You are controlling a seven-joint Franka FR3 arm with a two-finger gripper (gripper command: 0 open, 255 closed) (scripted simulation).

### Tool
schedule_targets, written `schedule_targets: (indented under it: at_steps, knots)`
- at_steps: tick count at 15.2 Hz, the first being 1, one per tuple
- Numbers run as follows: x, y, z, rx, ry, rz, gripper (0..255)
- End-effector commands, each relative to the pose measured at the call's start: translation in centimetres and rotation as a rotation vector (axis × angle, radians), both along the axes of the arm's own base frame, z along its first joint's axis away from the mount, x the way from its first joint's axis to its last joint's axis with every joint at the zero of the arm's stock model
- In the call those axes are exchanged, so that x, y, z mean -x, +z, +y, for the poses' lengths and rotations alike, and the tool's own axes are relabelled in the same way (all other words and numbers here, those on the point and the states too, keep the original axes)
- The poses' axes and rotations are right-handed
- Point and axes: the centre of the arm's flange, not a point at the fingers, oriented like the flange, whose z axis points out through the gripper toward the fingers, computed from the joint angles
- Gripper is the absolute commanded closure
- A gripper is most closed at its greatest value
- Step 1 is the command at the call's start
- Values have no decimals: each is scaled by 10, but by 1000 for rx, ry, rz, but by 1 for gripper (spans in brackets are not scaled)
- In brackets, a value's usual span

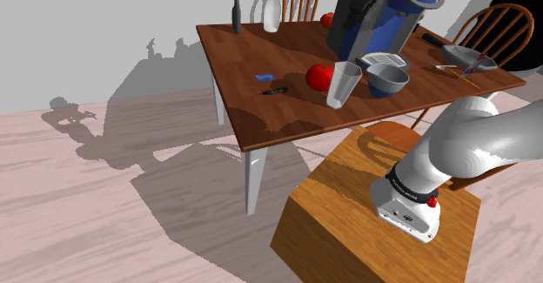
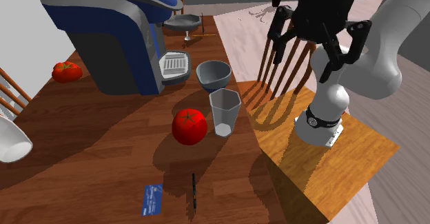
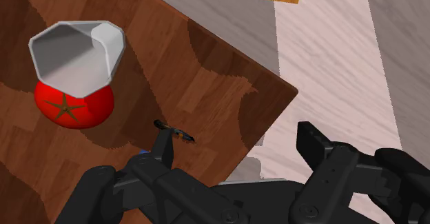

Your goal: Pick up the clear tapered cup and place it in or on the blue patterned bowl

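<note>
My pincer is spread wide, fingers well apart, with nothing between them. It hangs in the air well away from the tomato, out over the table's edge. The cup stands upright on the table just beside that tomato; I cannot tell whether they touch. The bowl sits near the tomato too, just past the cup. A pen lies on the tomato's other side.
</note>
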Motion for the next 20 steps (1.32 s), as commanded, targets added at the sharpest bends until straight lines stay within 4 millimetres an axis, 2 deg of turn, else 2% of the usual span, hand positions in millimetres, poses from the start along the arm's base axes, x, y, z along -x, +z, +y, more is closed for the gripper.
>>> schedule_targets:
  at_steps: [1,20]
  knots:
    - [0,0,0,0,0,0,0]
    - [-36,-156,-198,-31,12,19,0]
